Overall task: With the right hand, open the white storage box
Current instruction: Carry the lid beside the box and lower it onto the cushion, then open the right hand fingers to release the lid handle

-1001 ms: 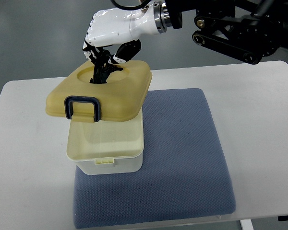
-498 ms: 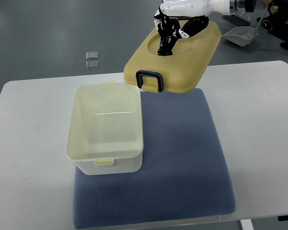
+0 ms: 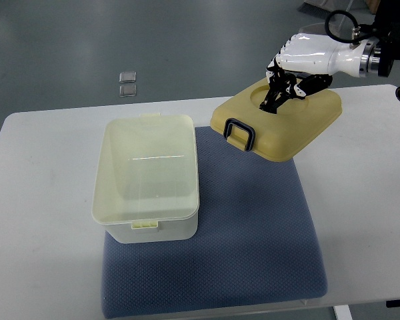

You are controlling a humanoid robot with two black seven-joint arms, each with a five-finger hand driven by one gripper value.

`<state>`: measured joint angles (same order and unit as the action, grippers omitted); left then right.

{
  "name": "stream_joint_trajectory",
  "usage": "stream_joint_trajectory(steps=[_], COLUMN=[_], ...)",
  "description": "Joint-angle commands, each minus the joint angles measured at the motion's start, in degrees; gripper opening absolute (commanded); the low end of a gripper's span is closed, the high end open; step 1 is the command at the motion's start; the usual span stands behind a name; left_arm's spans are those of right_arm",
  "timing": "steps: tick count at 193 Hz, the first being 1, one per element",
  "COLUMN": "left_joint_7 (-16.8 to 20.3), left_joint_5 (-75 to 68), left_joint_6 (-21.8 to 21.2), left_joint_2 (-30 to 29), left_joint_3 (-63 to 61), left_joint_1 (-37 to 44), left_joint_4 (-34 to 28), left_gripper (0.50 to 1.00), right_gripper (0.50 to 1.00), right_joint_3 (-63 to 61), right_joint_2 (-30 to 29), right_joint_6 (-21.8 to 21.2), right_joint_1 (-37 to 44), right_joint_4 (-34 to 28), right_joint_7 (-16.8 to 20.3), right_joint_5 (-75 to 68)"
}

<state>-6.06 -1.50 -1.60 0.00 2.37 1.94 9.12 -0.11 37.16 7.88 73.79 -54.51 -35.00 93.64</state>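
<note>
The white storage box [image 3: 147,177] stands open and looks empty on the left part of a blue-grey mat [image 3: 253,227]. Its cream lid [image 3: 280,123], with a dark latch handle [image 3: 241,133] on its near-left edge, is off the box and sits tilted over the mat's far right corner. My right hand [image 3: 283,85], white with black fingers, comes in from the upper right and is shut on the lid, its fingers hooked into the round recess on top. Whether the lid rests on the table or hangs just above it, I cannot tell.
The white table [image 3: 40,233] carries the mat and box. Two small clear squares [image 3: 127,83] lie on the grey floor beyond the table's far edge. Dark robot arm parts [image 3: 393,40] show at the top right corner.
The right hand has carried the lid off the box, first up and to the right, then lower and farther right, down toward the mat's far right corner. The box stayed put.
</note>
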Motion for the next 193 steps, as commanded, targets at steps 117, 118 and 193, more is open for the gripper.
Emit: stream_joint_trajectory(steps=[117, 118, 193], left_joint_7=[0.0, 0.0, 0.0], left_joint_5=[0.0, 0.0, 0.0], left_joint_6=[0.0, 0.0, 0.0], left_joint_2=[0.0, 0.0, 0.0], left_joint_3=[0.0, 0.0, 0.0], left_joint_1=[0.0, 0.0, 0.0], left_joint_4=[0.0, 0.0, 0.0], left_gripper=[1.0, 1.0, 1.0], right_gripper=[0.903, 0.903, 0.926], right_joint_3=[-0.4, -0.4, -1.3], right_joint_2=[-4.6, -4.6, -3.7], right_joint_6=[4.3, 4.3, -1.7], right_joint_1=[-9.0, -9.0, -7.3], right_joint_4=[1.0, 1.0, 0.5], right_joint_7=[0.0, 0.0, 0.0], right_joint_5=[-0.3, -0.3, -0.8])
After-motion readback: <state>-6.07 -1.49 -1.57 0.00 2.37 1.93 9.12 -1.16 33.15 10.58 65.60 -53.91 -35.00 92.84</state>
